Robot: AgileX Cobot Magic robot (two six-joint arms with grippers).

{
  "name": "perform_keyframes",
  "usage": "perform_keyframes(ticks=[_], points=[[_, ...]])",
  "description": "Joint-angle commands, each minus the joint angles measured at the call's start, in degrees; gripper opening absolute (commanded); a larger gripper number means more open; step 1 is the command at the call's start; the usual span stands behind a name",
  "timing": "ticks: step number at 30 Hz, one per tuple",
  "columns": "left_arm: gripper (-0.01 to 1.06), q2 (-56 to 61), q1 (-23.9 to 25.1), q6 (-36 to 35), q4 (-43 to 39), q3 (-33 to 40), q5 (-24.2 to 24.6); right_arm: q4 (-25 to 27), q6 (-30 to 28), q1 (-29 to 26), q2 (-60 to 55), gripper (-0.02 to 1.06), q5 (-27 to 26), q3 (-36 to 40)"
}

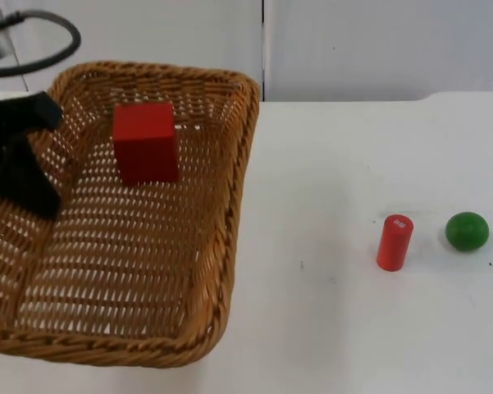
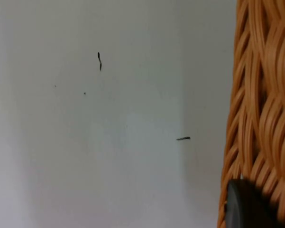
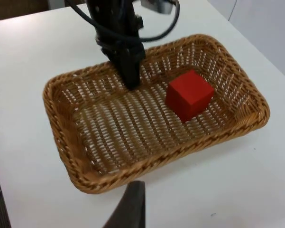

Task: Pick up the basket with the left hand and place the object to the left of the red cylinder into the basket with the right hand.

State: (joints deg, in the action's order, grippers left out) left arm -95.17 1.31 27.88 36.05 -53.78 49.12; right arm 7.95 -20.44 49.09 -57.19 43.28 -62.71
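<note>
My left gripper is shut on the left rim of the wicker basket, which looks raised and tilted toward the top camera. A red cube lies inside the basket near its far end. On the table to the right, the red cylinder stands upright. In the right wrist view the left gripper clamps the basket's far rim, with the cube inside. My right gripper is held back, well apart from the basket. The left wrist view has the wicker wall against a black fingertip.
A green ball rests just right of the red cylinder. White table top lies between the basket and the cylinder. The grey partition wall closes off the back of the table.
</note>
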Motion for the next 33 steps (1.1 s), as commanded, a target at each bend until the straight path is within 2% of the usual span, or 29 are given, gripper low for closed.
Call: perform_keyframes(ticks=[1, 9, 19, 33], points=[[0.0, -1.19, -0.1, 1.73, 3.58, -0.2, -1.36, -0.28, -0.11, 0.01, 0.51, 0.85, -0.29, -0.03], [0.0, -8.62, -0.1, 6.33, 7.04, -1.38, -5.79, 1.29, -0.11, 0.01, 0.51, 0.85, -0.29, -0.03], [0.0, -18.17, 0.12, 6.57, 7.04, -11.37, -0.99, 1.23, -0.49, 0.01, 0.51, 0.85, -0.08, -0.03], [0.0, -25.35, 0.12, 6.8, 6.82, -20.91, -1.42, 1.23, -0.49, 0.01, 0.51, 0.85, 0.22, -0.03]])
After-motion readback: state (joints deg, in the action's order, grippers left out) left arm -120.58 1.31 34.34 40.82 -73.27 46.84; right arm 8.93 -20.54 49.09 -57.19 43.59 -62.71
